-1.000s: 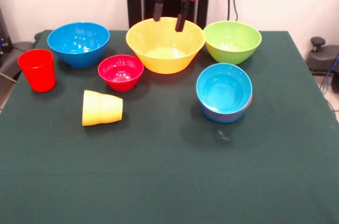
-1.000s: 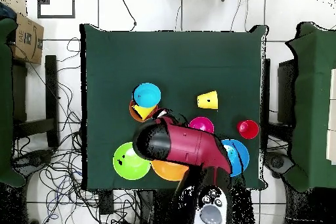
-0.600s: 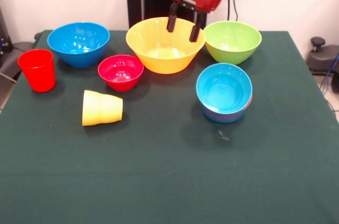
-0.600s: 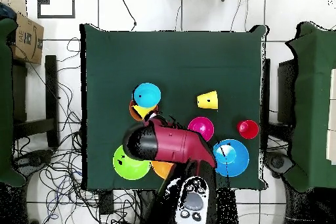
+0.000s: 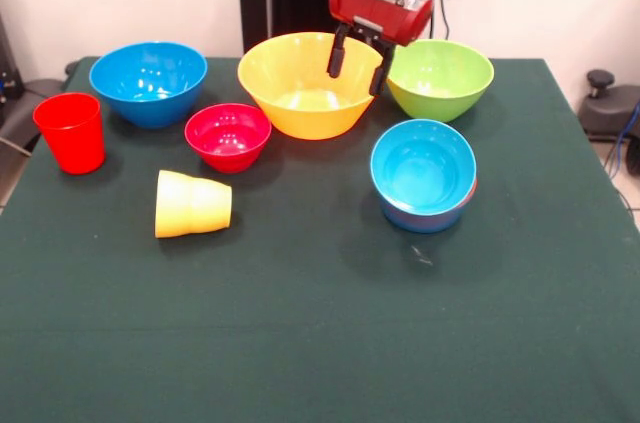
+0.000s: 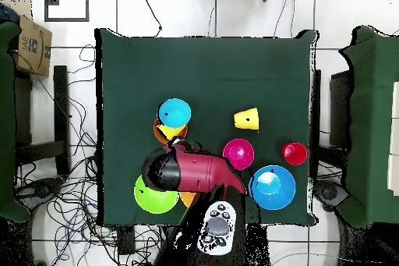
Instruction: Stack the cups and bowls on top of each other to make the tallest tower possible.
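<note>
My gripper [image 5: 357, 68] hangs open over the right rim of the large yellow-orange bowl [image 5: 300, 91], close beside the lime green bowl [image 5: 440, 78], with nothing between its fingers. The medium blue bowl [image 5: 148, 81] stands at the back left, and the red cup [image 5: 70, 131] is upright near the left edge. In front of the yellow bowl sits the crimson bowl [image 5: 228, 135], and a yellow cup [image 5: 193, 204] lies on its side. The tower [image 5: 423, 173] is a light-blue bowl on top of another yellow cup that stands in a reddish bowl. Overhead, the arm [image 6: 191, 171] hides the gripper and most of the yellow bowl.
The green table [image 5: 320, 343] has wide bare cloth on the near side of the front view. In the overhead view a cardboard box [image 6: 31, 44] sits off the table at the upper left, and cables [image 6: 78, 200] trail over the floor.
In the front view the gripper has moved right and down, from above the yellow bowl's far rim to its right rim by the green bowl. It stayed open. No cup or bowl moved.
</note>
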Action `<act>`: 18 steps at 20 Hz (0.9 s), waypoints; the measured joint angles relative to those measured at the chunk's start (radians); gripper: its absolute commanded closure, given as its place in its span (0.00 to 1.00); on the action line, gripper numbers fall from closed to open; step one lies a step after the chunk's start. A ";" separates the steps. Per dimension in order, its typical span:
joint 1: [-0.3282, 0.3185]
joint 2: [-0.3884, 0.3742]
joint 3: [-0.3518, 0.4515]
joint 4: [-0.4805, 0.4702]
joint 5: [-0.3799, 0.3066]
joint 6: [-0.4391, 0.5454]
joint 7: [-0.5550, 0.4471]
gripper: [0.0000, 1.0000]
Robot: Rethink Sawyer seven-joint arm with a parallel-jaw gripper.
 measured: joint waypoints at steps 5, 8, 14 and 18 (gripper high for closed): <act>-0.002 0.001 -0.002 0.018 0.000 0.000 0.000 0.00; 0.000 0.001 -0.013 0.028 0.000 0.000 0.000 0.00; -0.001 0.001 -0.034 0.046 0.000 0.000 0.000 0.00; -0.001 0.005 -0.040 0.053 0.000 -0.001 0.000 0.00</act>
